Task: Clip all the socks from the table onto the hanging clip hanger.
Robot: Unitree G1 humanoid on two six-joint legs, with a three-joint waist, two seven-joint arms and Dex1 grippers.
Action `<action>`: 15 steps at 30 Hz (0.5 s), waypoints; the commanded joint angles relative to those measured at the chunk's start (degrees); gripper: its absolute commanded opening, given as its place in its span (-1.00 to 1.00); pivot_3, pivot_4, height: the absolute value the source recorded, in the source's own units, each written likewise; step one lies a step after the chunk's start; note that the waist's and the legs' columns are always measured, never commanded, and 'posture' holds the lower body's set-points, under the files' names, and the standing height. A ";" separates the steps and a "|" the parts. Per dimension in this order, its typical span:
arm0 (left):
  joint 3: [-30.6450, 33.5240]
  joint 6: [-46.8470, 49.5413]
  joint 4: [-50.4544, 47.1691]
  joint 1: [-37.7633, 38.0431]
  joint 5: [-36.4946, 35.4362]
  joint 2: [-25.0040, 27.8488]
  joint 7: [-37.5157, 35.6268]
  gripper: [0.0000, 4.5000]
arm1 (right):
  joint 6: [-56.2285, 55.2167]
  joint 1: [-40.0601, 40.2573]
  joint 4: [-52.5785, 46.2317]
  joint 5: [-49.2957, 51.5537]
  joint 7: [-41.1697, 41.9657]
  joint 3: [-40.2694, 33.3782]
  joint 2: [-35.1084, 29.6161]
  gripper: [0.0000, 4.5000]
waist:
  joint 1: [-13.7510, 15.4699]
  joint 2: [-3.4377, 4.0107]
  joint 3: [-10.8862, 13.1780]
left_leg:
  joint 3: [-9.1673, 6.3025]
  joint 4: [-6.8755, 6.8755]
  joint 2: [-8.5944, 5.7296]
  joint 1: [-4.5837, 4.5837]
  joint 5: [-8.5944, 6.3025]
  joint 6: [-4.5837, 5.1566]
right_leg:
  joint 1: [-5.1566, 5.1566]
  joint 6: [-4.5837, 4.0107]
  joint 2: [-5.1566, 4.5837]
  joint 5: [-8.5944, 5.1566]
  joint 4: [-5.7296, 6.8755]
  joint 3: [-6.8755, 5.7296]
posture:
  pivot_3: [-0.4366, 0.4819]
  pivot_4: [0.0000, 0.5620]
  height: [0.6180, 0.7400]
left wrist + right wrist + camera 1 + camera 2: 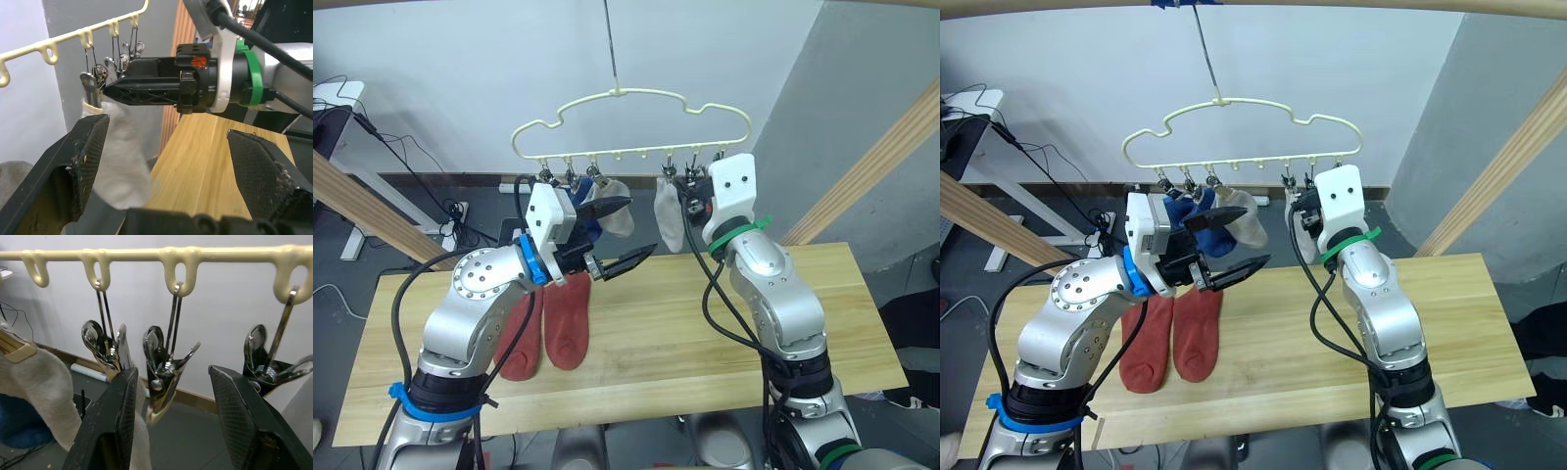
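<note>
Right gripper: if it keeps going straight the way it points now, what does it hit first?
Most likely the empty metal clip hanging on the clip hanger, which sits between the open fingers of the right gripper in the right wrist view. Depth is unclear; a grey sock hangs just beside.

White wall (pixel 460 69), dark floor (pixel 372 211), slanted wooden beams (pixel 886 162).

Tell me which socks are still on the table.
The two red socks, lying side by side on the table below the left hand. The blue and grey ones hang clipped on the hanger.
</note>
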 commanded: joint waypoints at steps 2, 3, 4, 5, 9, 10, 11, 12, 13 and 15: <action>-0.09 -1.30 -1.42 -0.08 -0.04 -0.48 -0.08 0.90 | -2.15 -1.91 -0.29 -0.59 -0.83 -1.37 0.98 0.05 | 0.00 0.00 0.00 | 0.00 0.00 0.00 0.00 0.00 0.00 | 0.00 0.00 0.00 0.00 0.00 0.00 | -0.50 -0.01 1.00; -0.12 -1.28 -1.43 -0.05 -0.07 -0.44 -0.17 0.90 | -2.02 -2.11 -0.18 -0.31 -0.81 -1.71 1.53 0.05 | 0.00 0.00 0.00 | 0.00 0.00 0.00 0.00 0.00 0.00 | 0.00 0.00 0.00 0.00 0.00 0.00 | -0.50 -0.01 1.00; -0.13 -1.26 -1.43 -0.03 -0.10 -0.41 -0.23 0.90 | -1.93 -2.22 -0.12 -0.16 -0.75 -1.92 1.91 0.05 | -0.01 0.00 0.00 | 0.00 0.00 0.00 0.00 0.00 0.00 | 0.00 0.00 0.00 0.00 0.00 0.01 | -0.50 -0.01 1.00; -0.13 -1.30 -1.45 0.04 -0.08 -0.40 -0.25 0.90 | -1.72 -2.35 -0.19 0.22 -0.71 -2.17 2.49 0.05 | -0.02 0.00 0.00 | 0.00 0.00 0.01 0.00 0.00 0.00 | 0.00 0.00 0.00 0.00 0.01 0.00 | -0.50 -0.02 1.00; -0.16 -1.50 -1.33 0.26 0.01 -0.29 -0.45 0.90 | 1.25 -3.43 -1.31 2.41 -1.34 -3.79 6.12 0.05 | -0.02 0.00 0.00 | -0.01 0.00 0.01 0.00 0.00 0.00 | 0.00 0.00 0.00 0.00 0.01 0.00 | -0.50 -0.02 1.00; -0.16 -1.54 -1.30 0.30 0.03 -0.26 -0.48 0.90 | 1.82 -3.64 -1.48 2.52 -1.57 -3.98 6.61 0.05 | -0.02 0.00 0.00 | -0.01 0.00 0.01 0.00 0.00 0.00 | 0.00 0.00 0.00 0.00 0.01 0.00 | -0.50 -0.02 1.00; -0.16 -1.54 -1.25 0.31 0.02 -0.28 -0.48 0.90 | 2.32 -3.86 -1.62 2.48 -1.86 -4.00 7.03 0.05 | -0.01 0.00 0.00 | -0.01 0.00 0.01 0.00 0.00 0.00 | 0.00 0.00 0.00 0.00 0.01 0.01 | -0.50 -0.02 1.00; -0.20 -1.61 -1.23 0.33 0.07 -0.32 -0.48 0.90 | 2.69 -3.95 -1.84 2.38 -2.14 -3.94 7.42 0.05 | 0.00 0.00 0.00 | -0.01 0.00 0.01 0.00 0.00 0.00 | 0.00 0.00 0.00 0.00 0.01 0.00 | -0.50 -0.02 1.00; -0.23 -1.64 -1.22 0.34 0.09 -0.35 -0.46 0.90 | 2.95 -3.99 -1.99 2.30 -2.30 -3.90 7.69 0.05 | 0.00 0.00 0.00 | -0.01 0.00 0.01 0.00 0.00 0.00 | 0.00 0.00 0.00 0.00 0.01 0.00 | -0.50 -0.02 1.00; -0.27 -1.71 -1.17 0.35 0.10 -0.40 -0.47 0.90 | 3.52 -3.93 -2.44 2.22 -2.59 -3.81 8.16 0.05 | -0.01 0.00 0.00 | -0.01 0.00 0.01 0.00 0.00 0.00 | 0.00 0.00 0.00 0.00 0.01 0.00 | -0.50 -0.02 1.00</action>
